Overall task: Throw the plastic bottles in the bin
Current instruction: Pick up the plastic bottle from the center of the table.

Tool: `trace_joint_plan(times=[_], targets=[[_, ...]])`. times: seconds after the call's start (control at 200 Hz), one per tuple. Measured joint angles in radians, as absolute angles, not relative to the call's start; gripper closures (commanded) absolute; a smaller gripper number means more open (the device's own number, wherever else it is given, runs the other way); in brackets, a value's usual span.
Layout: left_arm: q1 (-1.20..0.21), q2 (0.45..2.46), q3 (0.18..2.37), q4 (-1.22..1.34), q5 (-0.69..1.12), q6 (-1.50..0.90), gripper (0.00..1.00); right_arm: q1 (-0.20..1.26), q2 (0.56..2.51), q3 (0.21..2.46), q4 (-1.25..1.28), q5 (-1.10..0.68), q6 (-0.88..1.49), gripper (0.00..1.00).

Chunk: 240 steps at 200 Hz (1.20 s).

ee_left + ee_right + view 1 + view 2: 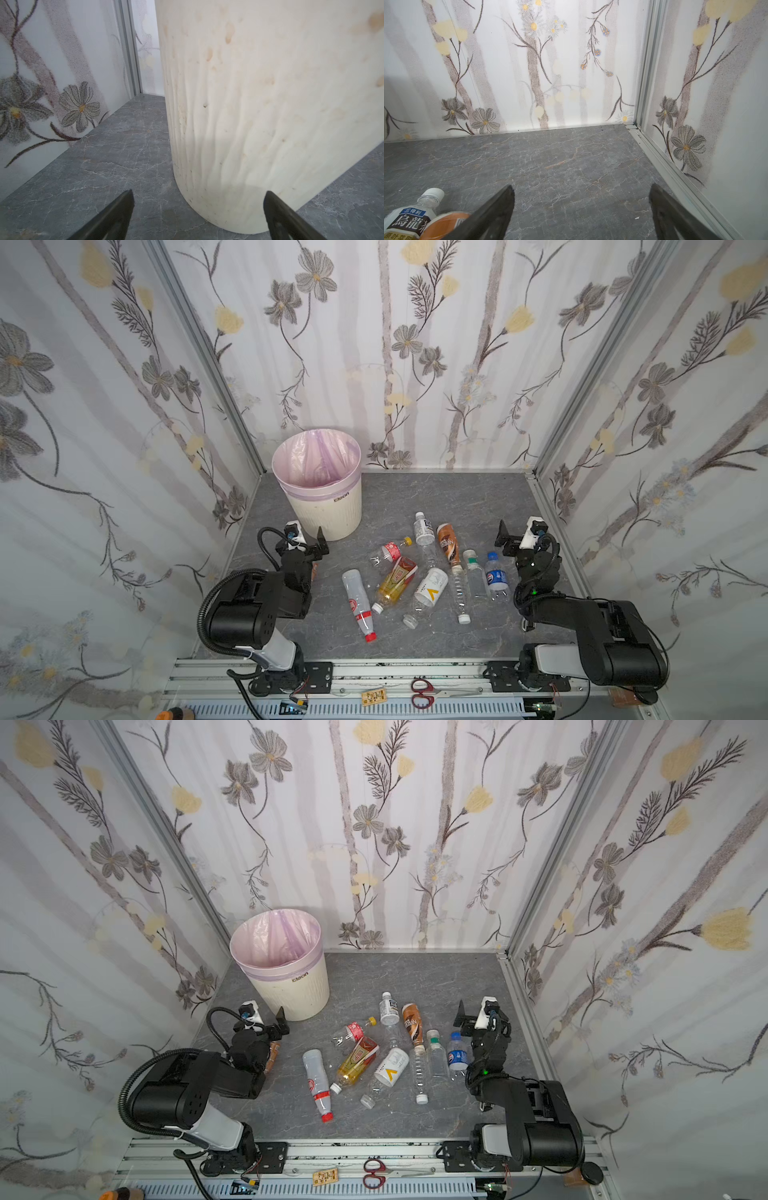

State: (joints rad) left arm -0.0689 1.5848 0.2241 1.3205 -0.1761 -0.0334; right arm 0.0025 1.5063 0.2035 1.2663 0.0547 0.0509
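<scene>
Well, the grey marbled table (pixel 436 497) is the widest thing here, closed in by flowered walls. The bin (pixel 328 514) stands upright on it at the far left, its pale pink liner folded over the rim.

My left gripper (pixel 308 541) sits low, just in front of the bin's base. Its jaws are spread wide with nothing in them, and in the left wrist view the ribbed wall of the bin (pixel 249 104) rises close ahead. My right gripper (pixel 517 537) hangs near the table's right edge, likewise wide apart and empty, over bare stone in the right wrist view (pixel 581 189).

The plastic bottles (pixel 419 572) lie loose on the table between my two arms, to the right of the bin and none in it that I can see:
- the red-capped bottle (pixel 359 603) is nearest my left arm
- the amber bottle (pixel 395 583) is beside it
- next come the white-and-yellow-labelled bottle (pixel 428 591) and the ribbed clear bottle (pixel 460 593)
- the green-banded bottle (pixel 473 568) and the blue-labelled bottle (pixel 496 576) lie close to my right arm
- farther back are the brown-labelled bottle (pixel 449 545), the white-capped bottle (pixel 424 526) and the yellow-capped bottle (pixel 388 553)

Red-handled scissors (pixel 422 693) rest on the front rail.
</scene>
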Motion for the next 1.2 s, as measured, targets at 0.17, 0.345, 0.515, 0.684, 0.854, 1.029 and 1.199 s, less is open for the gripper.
trace_joint_plan(times=[0.17, 0.345, 0.515, 0.684, 0.854, 1.029, 1.199], targets=[[-0.069, 1.585, 0.224, 1.320, -0.176, -0.033, 0.00, 0.003, 1.506, 0.204, 1.266, 0.055, 0.051, 0.00], [-0.069, 1.585, 0.224, 1.320, -0.176, -0.033, 0.00, 0.002, 1.506, 0.204, 1.266, 0.055, 0.051, 0.00], [-0.069, 1.585, 0.224, 1.320, -0.176, -0.033, 0.00, 0.002, 1.506, 0.204, 1.266, 0.055, 0.051, 0.00], [-0.069, 1.585, 0.224, 1.320, -0.176, -0.033, 0.00, 0.005, 1.506, 0.204, 1.266, 0.055, 0.051, 0.00], [-0.069, 1.584, 0.224, 1.320, -0.186, -0.035, 0.00, 0.020, 1.505, 0.204, 1.266, 0.059, 0.044, 0.00], [-0.069, 1.539, 0.208, 1.323, -0.238, -0.056, 0.00, 0.034, 1.447, 0.219, 1.221, 0.094, 0.040, 0.00], [-0.076, 1.419, 0.157, 1.324, -0.317, -0.072, 0.00, 0.075, 1.309, 0.249, 1.097, 0.181, 0.036, 0.00]])
